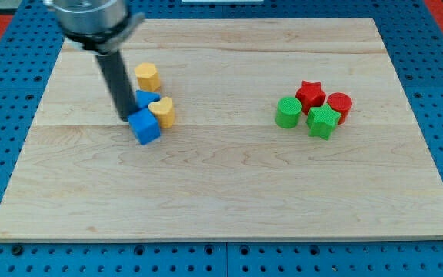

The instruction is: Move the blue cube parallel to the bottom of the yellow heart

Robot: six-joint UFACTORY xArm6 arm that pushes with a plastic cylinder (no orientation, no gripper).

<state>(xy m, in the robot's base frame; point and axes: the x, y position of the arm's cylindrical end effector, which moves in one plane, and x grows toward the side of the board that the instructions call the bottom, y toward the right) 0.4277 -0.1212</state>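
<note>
My tip (127, 118), a bare rod end effector grasping nothing, touched the blue cube (145, 126) just right of it; light and rigid, the cube likely slides best pushed mid-face, beside the yellow heart (164, 111).

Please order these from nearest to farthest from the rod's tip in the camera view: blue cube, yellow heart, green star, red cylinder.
From my tip:
1. Blue cube, touching, just to the view's right and below.
2. Yellow heart, right of the cube.
3. Green star, in the right cluster.
4. Red cylinder, at that cluster's right edge.
</note>
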